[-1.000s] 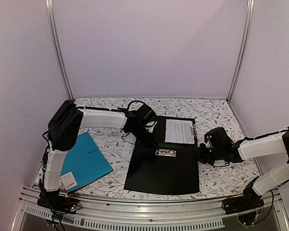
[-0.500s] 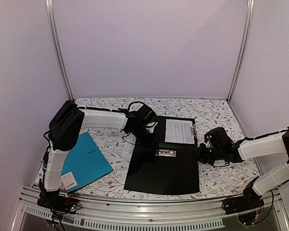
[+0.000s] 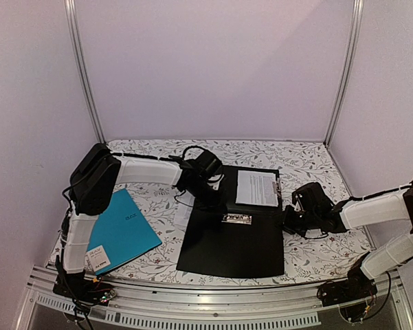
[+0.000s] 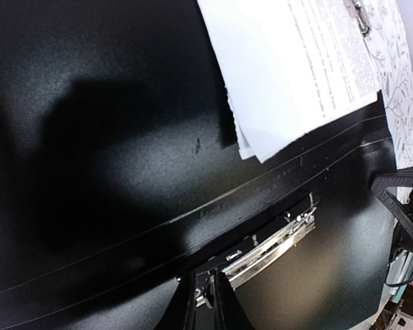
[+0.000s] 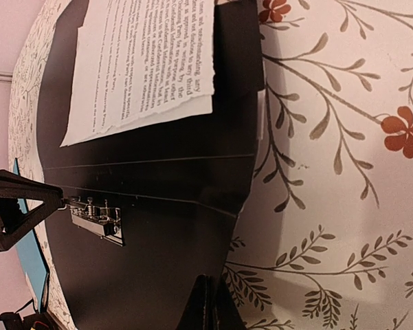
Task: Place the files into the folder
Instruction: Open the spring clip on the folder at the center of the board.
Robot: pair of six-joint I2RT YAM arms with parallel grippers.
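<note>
Already inside: the files (image 3: 255, 187) lie on the far panel of the open folder (image 3: 233, 251), between the two grippers and beyond both sets of tips. Their near edges are slightly fanned.
Fold: the silver clip (image 3: 236, 218) sits on it, between the grippers and a little nearer the left one.
Left gripper (image 3: 207, 194): at the left end of the silver clip, narrow, with the tips seeming to meet. I cannot tell whether they pinch the cover.
Right gripper (image 3: 289, 221): at the folder's right edge beside the fold, also drawn narrow. Its hold on the rim is just as unclear.
Risk, sheets: if a panel is swung over, the pages could slide toward the fold or spill, since nothing visibly pins their near edge.
Risk, clip: a shifting sheet edge could catch on it and crease.
Risk, cover: a thin rim may slip from narrow tips, and a one-sided lift would skew the folder across the table (image 3: 309, 161).
Outward: the teal folder (image 3: 120, 230) lies well to the left of the left gripper, out of the way.
</note>
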